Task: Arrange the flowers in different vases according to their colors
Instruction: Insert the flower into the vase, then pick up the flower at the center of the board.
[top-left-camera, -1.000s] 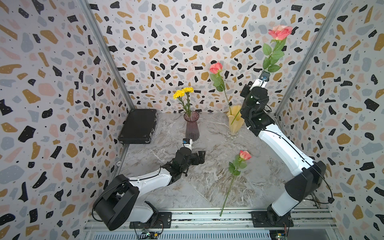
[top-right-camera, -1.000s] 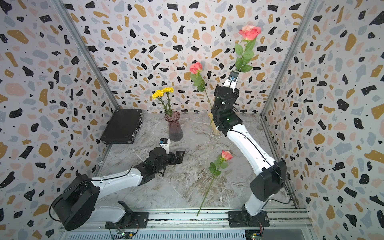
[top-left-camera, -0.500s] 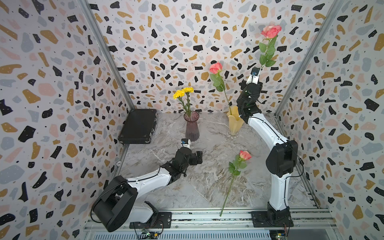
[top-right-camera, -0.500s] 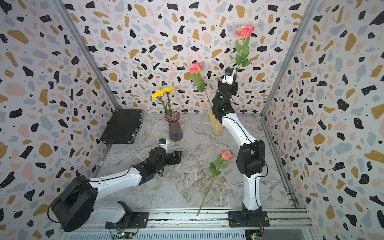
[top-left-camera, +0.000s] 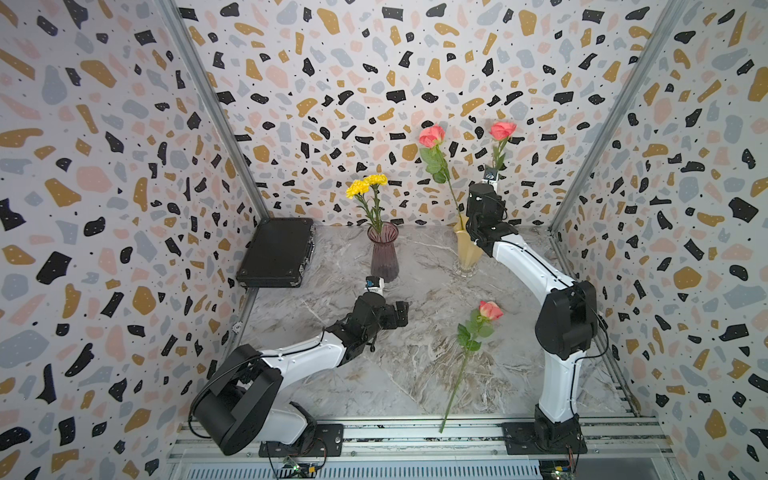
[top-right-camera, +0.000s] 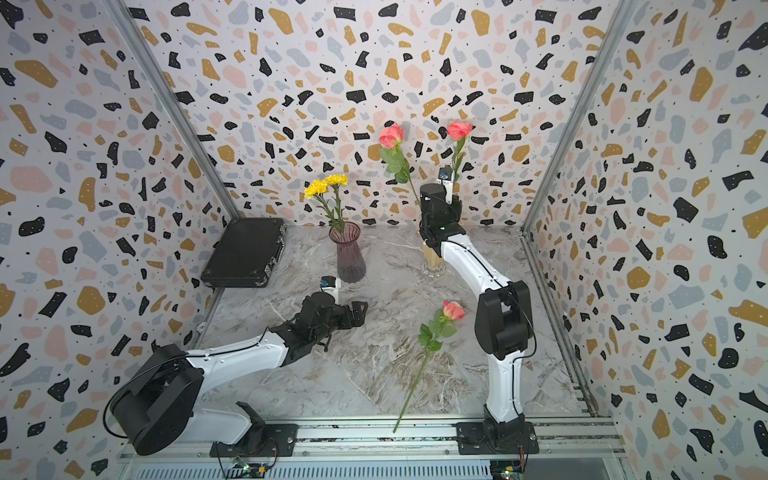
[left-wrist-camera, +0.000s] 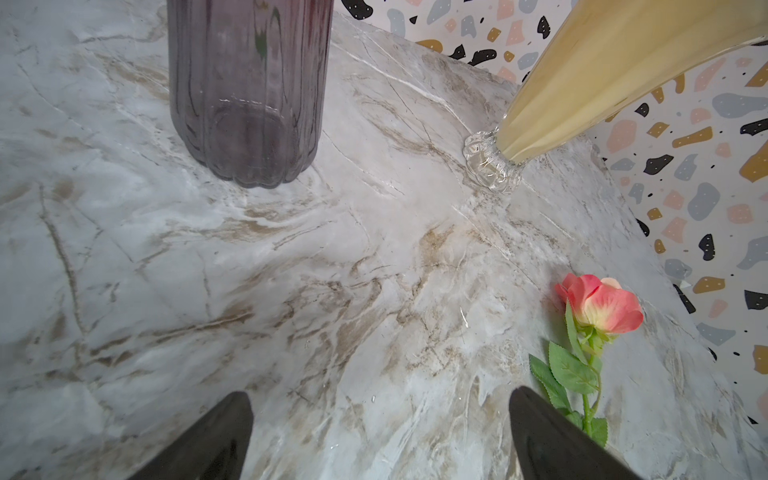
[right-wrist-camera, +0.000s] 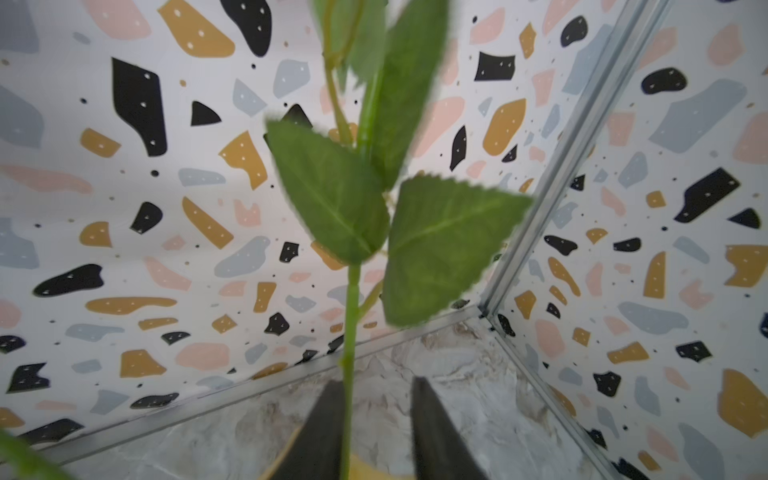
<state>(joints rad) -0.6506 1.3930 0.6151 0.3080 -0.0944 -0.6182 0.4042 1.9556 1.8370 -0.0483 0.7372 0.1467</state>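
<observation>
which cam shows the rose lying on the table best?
A top view: the loose rose shows whole, bloom to stem end, in both top views. Left wrist view catches only its bloom and leaves; right wrist view misses it.
</observation>
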